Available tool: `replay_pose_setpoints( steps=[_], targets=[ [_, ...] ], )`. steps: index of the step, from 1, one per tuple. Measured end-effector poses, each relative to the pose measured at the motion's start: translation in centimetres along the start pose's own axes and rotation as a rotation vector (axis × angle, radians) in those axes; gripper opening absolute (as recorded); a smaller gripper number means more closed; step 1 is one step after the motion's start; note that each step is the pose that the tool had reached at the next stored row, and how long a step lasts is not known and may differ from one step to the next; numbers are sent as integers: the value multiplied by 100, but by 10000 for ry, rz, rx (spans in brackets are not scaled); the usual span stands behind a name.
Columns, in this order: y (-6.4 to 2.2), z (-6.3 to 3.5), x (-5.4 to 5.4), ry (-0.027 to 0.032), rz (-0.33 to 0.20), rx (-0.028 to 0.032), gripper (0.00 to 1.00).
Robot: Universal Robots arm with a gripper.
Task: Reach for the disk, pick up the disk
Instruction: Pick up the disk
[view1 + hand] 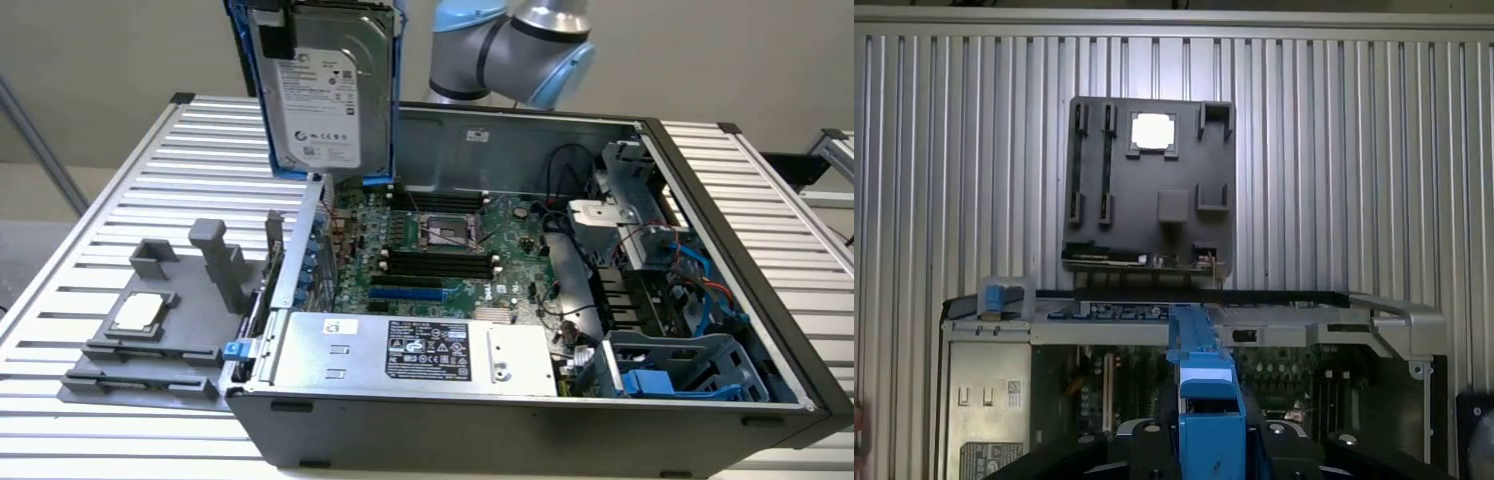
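I am seeing the disk (328,95) hanging upright in the air, well above the open computer case (721,300), over the middle of its side on the exterior view's left; the white label is facing the camera and the blue carrier (248,70) is framing its edges. In the wrist view the gripper (1210,440) is closing its dark jaws on the blue edge of the carrier, so I am judging that the pincer is holding the disk at a middle opening, neither wide nor fully closed. The grey arm (514,45) is standing behind the case, at the far side. Under the disk I am seeing the motherboard (434,245) and, nearer, the silver power supply (414,350) with a black label. On the ribbed table (120,200), on the exterior view's left of the case, the grey fixture (154,330) is holding the small square chip (138,314). To do this step well, I am thinking the lift should go straight up and slowly, though the bottom corner of the carrier is already well above the case wall and the cards there. The grip is only on a thin plastic edge, so I would avoid any swing or quick turn; the heavy drive could tilt or slip between the jaws.
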State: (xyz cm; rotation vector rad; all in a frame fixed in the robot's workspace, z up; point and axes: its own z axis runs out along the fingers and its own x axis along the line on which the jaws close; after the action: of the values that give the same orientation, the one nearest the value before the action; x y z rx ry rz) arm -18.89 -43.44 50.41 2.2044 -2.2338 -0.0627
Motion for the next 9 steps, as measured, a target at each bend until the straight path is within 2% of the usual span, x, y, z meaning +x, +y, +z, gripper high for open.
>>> replay_pose_setpoints(
  steps=[9],
  targets=[
    [-337, -13, 81, 2, -23, -4, 33]
  ],
)
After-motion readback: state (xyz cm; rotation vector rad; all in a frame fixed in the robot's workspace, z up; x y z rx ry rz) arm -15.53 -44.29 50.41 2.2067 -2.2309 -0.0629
